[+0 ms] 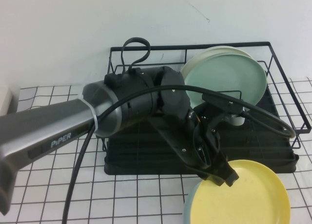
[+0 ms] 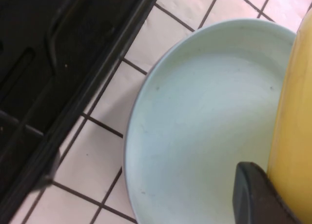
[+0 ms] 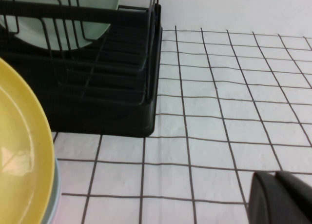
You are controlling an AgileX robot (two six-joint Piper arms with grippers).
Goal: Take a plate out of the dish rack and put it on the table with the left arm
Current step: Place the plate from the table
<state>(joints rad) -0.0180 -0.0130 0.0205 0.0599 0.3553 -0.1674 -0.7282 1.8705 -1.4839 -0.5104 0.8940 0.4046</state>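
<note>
The yellow plate (image 1: 248,197) is in front of the dish rack (image 1: 146,158), over a light blue plate (image 2: 204,126) that lies on the gridded table (image 1: 48,194). My left gripper (image 1: 223,174) is shut on the yellow plate's far-left rim. In the left wrist view one black finger (image 2: 253,197) presses against the yellow plate (image 2: 295,112), whose held edge is raised above the blue one. My right gripper (image 3: 282,197) is low over the table to the right of the rack, its fingers together and holding nothing. From there the yellow plate (image 3: 22,155) shows stacked over the blue rim (image 3: 57,197).
Pale green plates (image 1: 226,77) stand upright at the rack's back right. The left arm reaches across the rack's front. The rack's black tray edge (image 3: 146,121) runs close beside the stacked plates. Open gridded table (image 3: 229,102) lies to the right.
</note>
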